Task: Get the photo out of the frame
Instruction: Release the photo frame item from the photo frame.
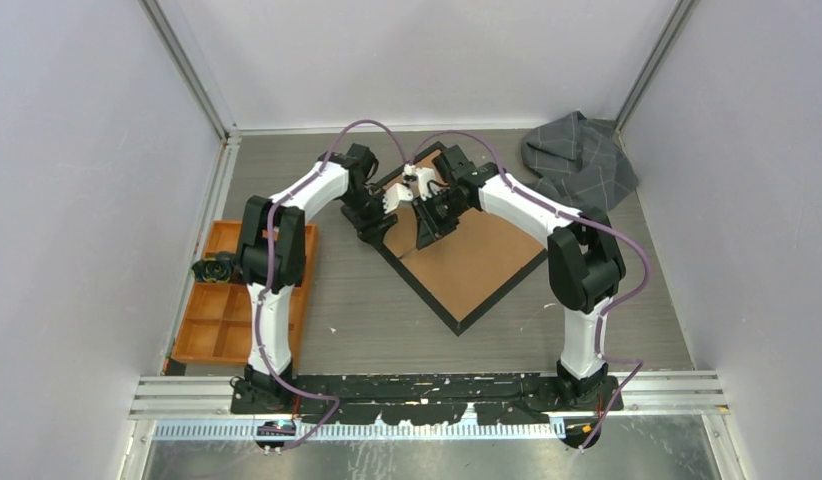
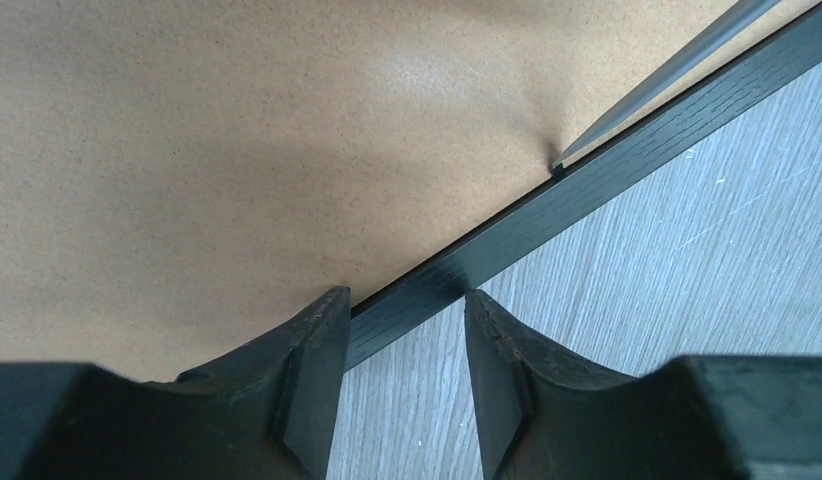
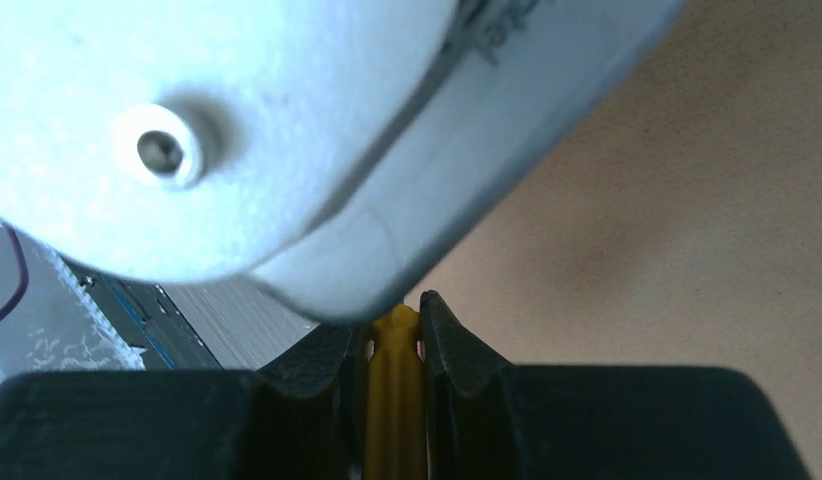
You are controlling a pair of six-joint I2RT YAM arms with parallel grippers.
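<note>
The big flat picture frame [image 1: 457,322] with the thin black edge lies face down on the grey wood-look table [image 2: 707,300]. Its plain brown board [image 1: 472,260] faces up. You cannot see the photo anywhere. It is most likely under that board, so the board has to come out first.

Your left gripper [image 2: 402,300] is about half open and holds nothing. One finger hangs over the brown board and the other hangs over the table. The black edge [image 2: 547,215] runs right through the gap between them. That edge goes on a slant, from the fingers up and away to the right. The thin grey metal shaft of your right gripper's tool reaches down further along that line and ends just at the edge.

Your right gripper [image 3: 395,320] is squeezed tight on a thin yellow stick [image 3: 395,400]. You cannot tell what kind of tool it is. A round white arm part [image 3: 237,130] blocks most of that view, with brown board off to the right.

Both arms are at the same left side of the frame, very close together. The left fingers are the ones right on the edge, so watch that the arms do not bump.
</note>
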